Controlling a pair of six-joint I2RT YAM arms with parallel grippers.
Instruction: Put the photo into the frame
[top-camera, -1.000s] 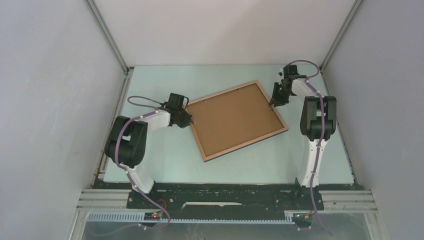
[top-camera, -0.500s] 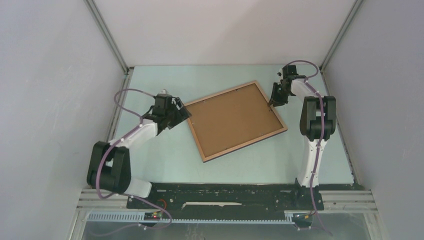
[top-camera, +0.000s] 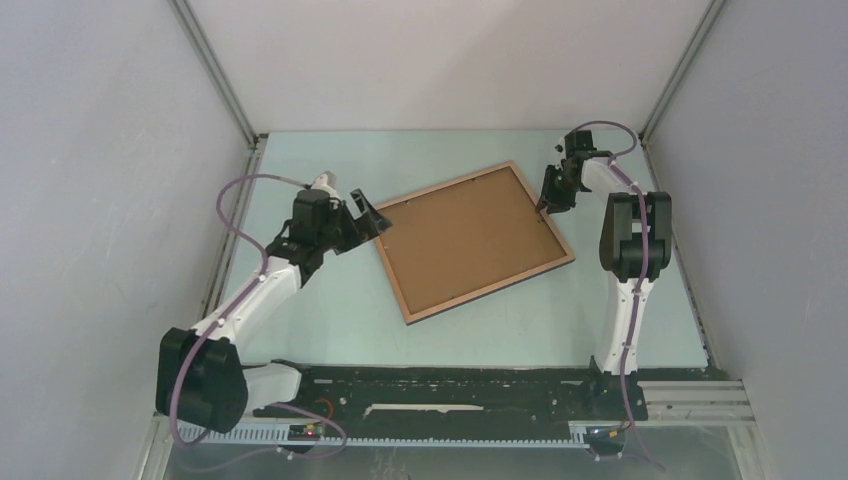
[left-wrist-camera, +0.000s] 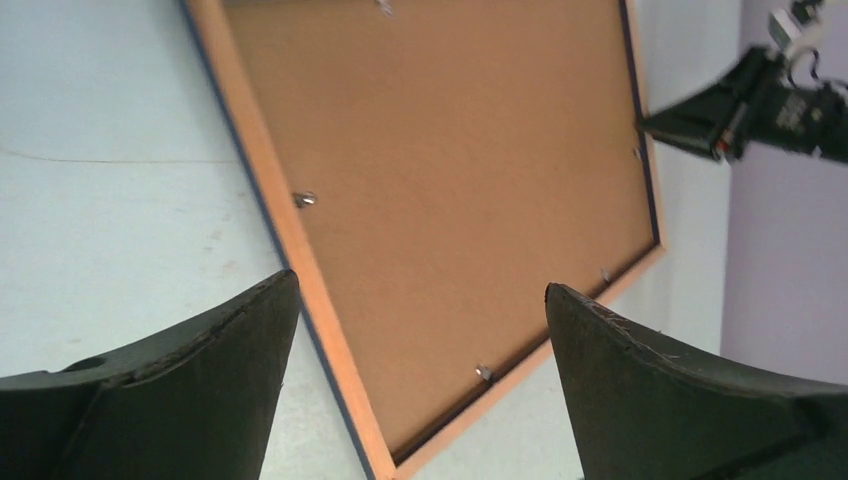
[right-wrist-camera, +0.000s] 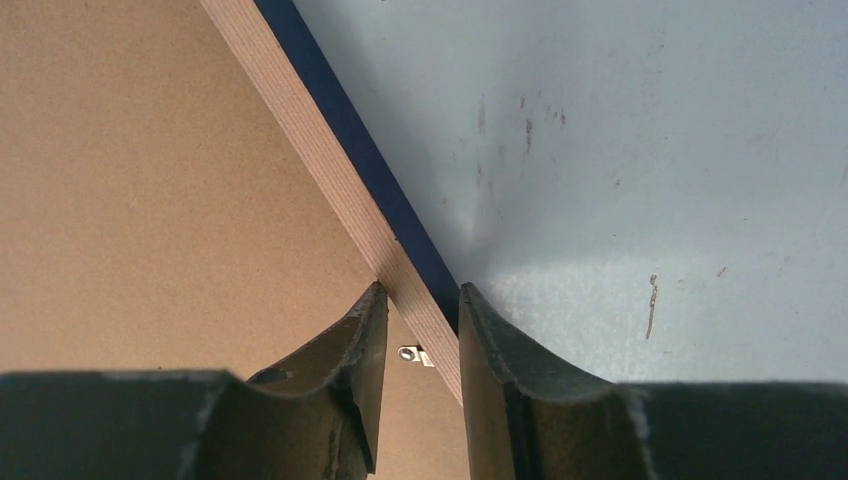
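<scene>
The frame (top-camera: 470, 240) lies back side up on the table, turned at an angle, its plain brown board (left-wrist-camera: 450, 150) facing up. The photo is hidden from every view. My left gripper (top-camera: 374, 214) hovers wide open just off the frame's left corner, with nothing between its fingers (left-wrist-camera: 230, 380). In the left wrist view the left gripper (left-wrist-camera: 420, 283) looks down on the frame's near corner. My right gripper (top-camera: 547, 207) sits at the frame's right edge. In the right wrist view the right gripper (right-wrist-camera: 420, 290) has its jaws close on either side of the wooden rail (right-wrist-camera: 330, 170).
Small metal tabs (left-wrist-camera: 305, 199) hold the board along the frame's inner edge, one (right-wrist-camera: 410, 354) between my right fingers. The pale green table (top-camera: 330, 300) is walled by grey panels on the left, back and right. The arm bases stand at the near edge.
My left gripper has opened wide and drawn back up and to the left, off the frame's left corner, its arm stretching out. The right gripper and the frame stay in place.
</scene>
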